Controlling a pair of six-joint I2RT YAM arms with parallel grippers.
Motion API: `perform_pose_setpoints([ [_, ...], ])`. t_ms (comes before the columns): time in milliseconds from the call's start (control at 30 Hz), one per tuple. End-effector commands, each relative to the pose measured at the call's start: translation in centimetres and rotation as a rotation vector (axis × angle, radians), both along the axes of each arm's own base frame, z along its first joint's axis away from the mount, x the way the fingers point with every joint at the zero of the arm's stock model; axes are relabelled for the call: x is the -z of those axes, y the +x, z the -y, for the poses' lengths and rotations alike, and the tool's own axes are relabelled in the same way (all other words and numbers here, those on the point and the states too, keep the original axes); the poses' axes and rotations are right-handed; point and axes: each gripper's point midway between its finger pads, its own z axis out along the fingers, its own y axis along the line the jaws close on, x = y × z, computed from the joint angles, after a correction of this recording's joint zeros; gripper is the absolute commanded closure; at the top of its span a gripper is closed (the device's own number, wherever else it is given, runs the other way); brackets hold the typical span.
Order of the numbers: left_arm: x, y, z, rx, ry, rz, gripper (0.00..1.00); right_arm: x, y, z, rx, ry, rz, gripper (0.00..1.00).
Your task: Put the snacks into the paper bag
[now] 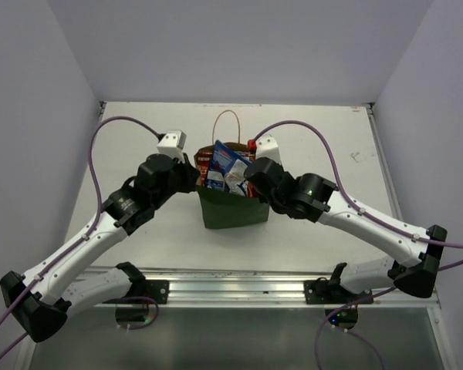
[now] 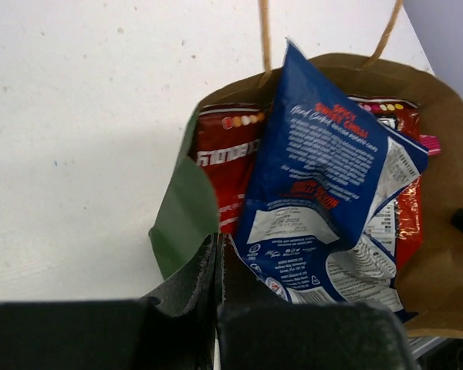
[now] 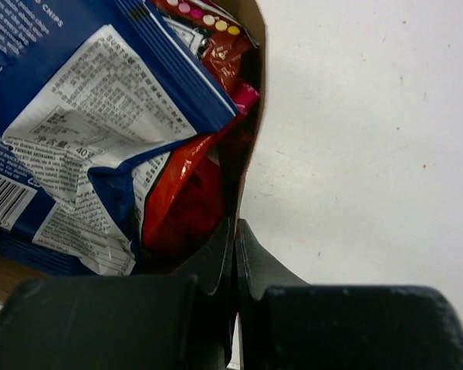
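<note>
The dark green paper bag (image 1: 231, 210) stands upright at the table's middle, its tan loop handle (image 1: 228, 123) at the back. Inside it, a blue packet (image 1: 230, 166) sticks up above the rim, with a red candy bag (image 1: 206, 160) behind it. My left gripper (image 2: 218, 247) is shut on the bag's left wall (image 2: 184, 208). My right gripper (image 3: 236, 231) is shut on the bag's right wall (image 3: 252, 116). The blue packet (image 2: 332, 162) leans over the red candy bag (image 2: 228, 154). An orange-red packet (image 3: 185, 200) and a pink edge (image 3: 245, 96) lie beneath the blue packet (image 3: 100, 100).
The white table (image 1: 139, 154) has pale walls at the left, back and right. An aluminium rail (image 1: 239, 289) runs along the near edge between the arm bases. Purple cables (image 1: 119, 122) arc over both arms.
</note>
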Motion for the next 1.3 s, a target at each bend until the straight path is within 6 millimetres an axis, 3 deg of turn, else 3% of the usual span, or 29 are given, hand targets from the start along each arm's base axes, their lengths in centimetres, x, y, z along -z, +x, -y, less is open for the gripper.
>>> perform_pose_setpoints([
  [0,1.4,0.3,-0.6,-0.062,-0.044,0.022,1.0,0.8,-0.5,1.1,0.05,0.021,0.016,1.0],
  [33,3.2,-0.1,-0.8,-0.064,-0.023,-0.007,1.0,1.2,-0.6,1.0,0.056,0.023,0.009,1.0],
  [133,3.3,-0.2,-0.7,-0.057,-0.017,-0.005,1.0,1.8,-0.8,0.5,0.047,0.014,0.007,1.0],
  [233,1.3,0.2,-0.1,-0.046,-0.019,0.032,1.0,-0.3,-0.7,0.7,0.052,0.011,0.052,1.0],
  [333,-4.1,0.8,0.5,-0.038,-0.035,0.121,1.0,-3.2,-0.6,1.2,0.061,0.009,0.105,1.0],
  [400,-5.7,0.7,0.9,-0.028,-0.036,0.141,1.0,-5.2,-0.5,1.4,0.061,0.023,0.134,1.0],
  [467,-6.7,0.6,1.1,-0.031,-0.033,0.157,1.0,-5.8,-0.7,1.8,0.063,0.025,0.141,1.0],
  [567,-6.2,0.1,1.3,-0.027,-0.027,0.146,1.0,-5.2,-0.9,2.0,0.069,0.033,0.132,1.0],
  [700,-1.8,-0.3,1.2,-0.029,0.024,0.075,1.0,-1.5,-1.4,2.0,0.071,0.002,0.076,1.0],
  [800,0.2,-0.4,1.2,-0.035,0.034,0.044,1.0,1.2,-1.7,1.7,0.072,-0.015,0.034,1.0],
  [867,0.5,-0.3,1.2,-0.042,0.033,0.041,1.0,2.1,-1.7,1.4,0.071,-0.02,0.02,1.0],
  [967,0.1,-0.2,1.2,-0.044,0.035,0.051,1.0,2.2,-1.7,1.5,0.072,-0.028,0.019,1.0],
  [1100,-1.5,-0.1,1.8,-0.023,0.027,0.095,1.0,0.1,-1.2,1.8,0.079,-0.014,0.071,1.0],
  [1200,-4.5,0.2,3.0,0.015,0.001,0.156,1.0,-1.7,-0.8,1.9,0.079,-0.016,0.109,1.0],
  [1267,-5.9,0.3,3.9,0.044,-0.002,0.191,0.88,-2.8,-0.5,2.2,0.089,-0.024,0.135,0.91],
])
